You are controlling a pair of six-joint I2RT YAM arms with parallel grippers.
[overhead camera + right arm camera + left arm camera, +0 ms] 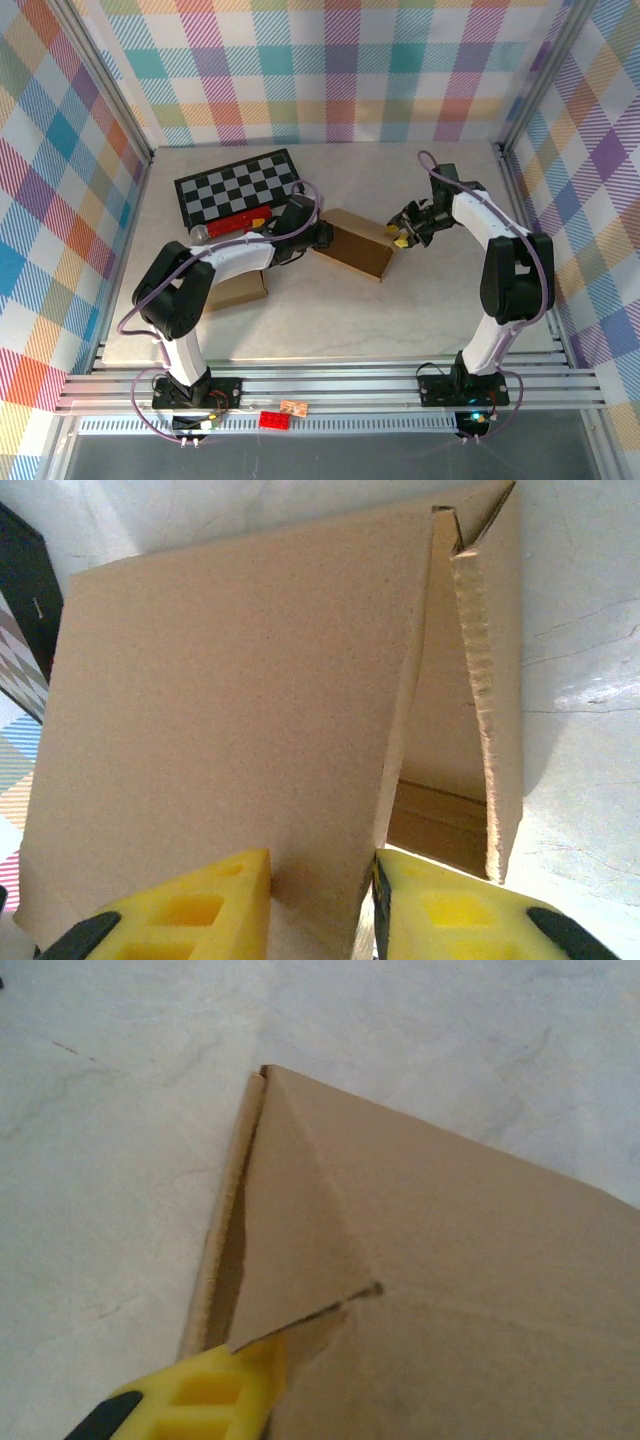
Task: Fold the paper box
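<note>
The paper box (355, 243) lies in the middle of the desk (330, 320), between both arms. The right claw (322, 880) straddles the lower edge of the box's broad panel, but I cannot tell whether it pinches. The left claw (320, 236) meets the opposite end, one finger (205, 1400) touching a corner flap. I cannot tell whether that claw is open or closed.

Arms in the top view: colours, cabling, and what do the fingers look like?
Both the left arm and the right arm have white link covers with black joints and bases. A thin purple cable loops along each. The fingers are yellow moulded plastic with rectangular cut-outs, black at the base.
</note>
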